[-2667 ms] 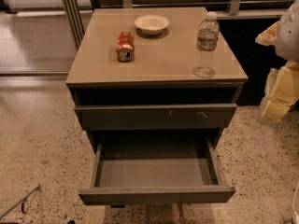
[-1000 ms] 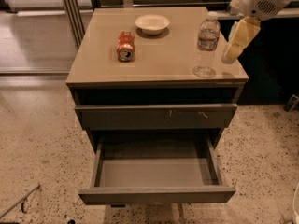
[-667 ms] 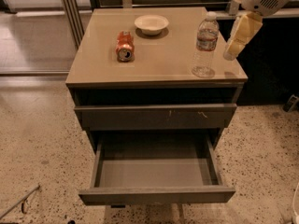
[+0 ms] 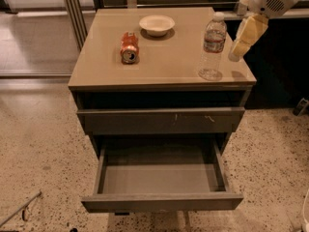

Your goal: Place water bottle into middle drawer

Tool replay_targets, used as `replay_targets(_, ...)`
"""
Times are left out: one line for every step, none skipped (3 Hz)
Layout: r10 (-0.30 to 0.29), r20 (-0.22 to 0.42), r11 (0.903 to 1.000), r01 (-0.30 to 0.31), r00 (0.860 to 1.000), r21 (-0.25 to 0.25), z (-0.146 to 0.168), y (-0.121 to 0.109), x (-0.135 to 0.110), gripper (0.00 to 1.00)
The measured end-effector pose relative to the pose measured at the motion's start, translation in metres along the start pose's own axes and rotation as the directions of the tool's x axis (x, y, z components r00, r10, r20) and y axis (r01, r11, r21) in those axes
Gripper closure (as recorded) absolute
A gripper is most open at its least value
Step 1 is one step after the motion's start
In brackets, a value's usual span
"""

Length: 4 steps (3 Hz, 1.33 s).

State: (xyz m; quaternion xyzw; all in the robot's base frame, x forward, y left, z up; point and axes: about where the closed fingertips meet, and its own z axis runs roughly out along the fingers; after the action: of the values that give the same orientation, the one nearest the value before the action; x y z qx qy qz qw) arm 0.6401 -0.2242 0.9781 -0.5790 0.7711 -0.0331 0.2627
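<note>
Carefully: right of the soda can (image 4: 129, 47) and bowl (image 4: 156, 24), the water bottle (image 4: 213, 47) stands upright near the cabinet's (image 4: 164, 64) right edge, my gripper (image 4: 244, 36) just beside it at upper right, its fingers apart, so I'd grasp level at mid-body.

Office-like room with speckled floor (image 4: 38, 144) and drawer cabinet (image 4: 164, 62); gripper (image 4: 237, 51) hangs beside the water bottle (image 4: 213, 47).
</note>
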Motion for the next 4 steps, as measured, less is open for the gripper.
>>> replay_targets(0.028, 0.046, 0.9996, -0.028, 0.999, -0.005, 0.019, -0.018, 0.002, 0.0)
replay_targets(0.06, 0.096, 0.9981, -0.059, 0.994, -0.018, 0.037, -0.035, 0.0, 0.0)
replay_targets(0.084, 0.132, 0.9955, -0.077, 0.988, -0.056, 0.05, -0.039, -0.008, 0.0)
replay_targets(0.106, 0.156, 0.9911, -0.091, 0.982, -0.097, 0.06, -0.037, -0.015, 0.0)
